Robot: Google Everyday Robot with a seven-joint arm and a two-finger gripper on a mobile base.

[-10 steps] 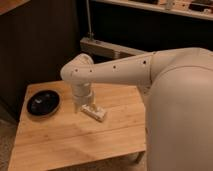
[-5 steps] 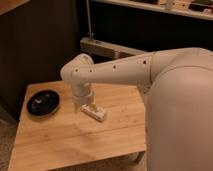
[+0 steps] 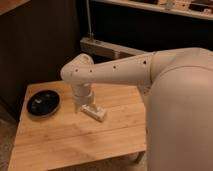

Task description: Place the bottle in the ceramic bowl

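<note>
The cream-white bottle [image 3: 96, 113] lies on its side on the wooden table [image 3: 115, 135], near the middle. My gripper [image 3: 85, 106] hangs straight down from the white arm, right over the bottle's left end, well above it. The black ceramic bowl [image 3: 44, 103] sits on the table's left side, a short way left of the gripper and apart from the bottle. Nothing shows inside the bowl.
The white arm [image 3: 125, 72] and the robot's large body [image 3: 182, 115] fill the right of the view and hide the table's right end. A dark wall and a grey rail [image 3: 107, 47] stand behind the table. The floor shows at the lower left.
</note>
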